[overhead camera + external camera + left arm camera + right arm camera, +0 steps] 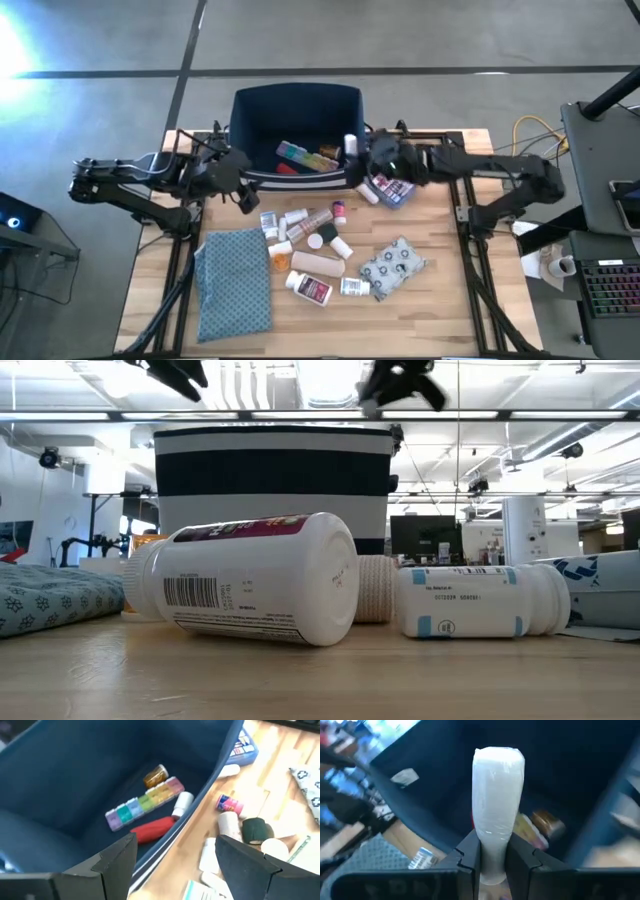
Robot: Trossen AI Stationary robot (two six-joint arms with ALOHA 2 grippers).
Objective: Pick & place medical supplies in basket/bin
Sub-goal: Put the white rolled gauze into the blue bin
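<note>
The navy bin point(295, 120) stands at the table's far edge. In it lie the rainbow pill organizer point(145, 802), the red tube point(152, 828), a small white bottle point(182, 803) and an amber vial point(155, 775). My right gripper point(492, 855) hovers over the bin's right side point(358, 152), shut on a white wrapped cylinder point(497, 795). My left gripper point(175, 845) is open above the bin's left near corner point(240, 178). White pill bottles point(310, 288), the tan roll point(318, 264), the grey pouch point(392, 265) and the red-cross box point(392, 188) lie on the table. My right gripper pinches the white cylinder between its two fingers at one end point(492, 842). The rest of it sticks out past the fingertips, along the fingers. It is lifted clear, above the bin's opening.
The teal dotted cloth point(233, 280) lies flat at the table's near left. In the low view a large white bottle point(250, 590) and a smaller one point(470, 600) lie on their sides in front of the bin point(270, 480). Bare wood shows at the near right.
</note>
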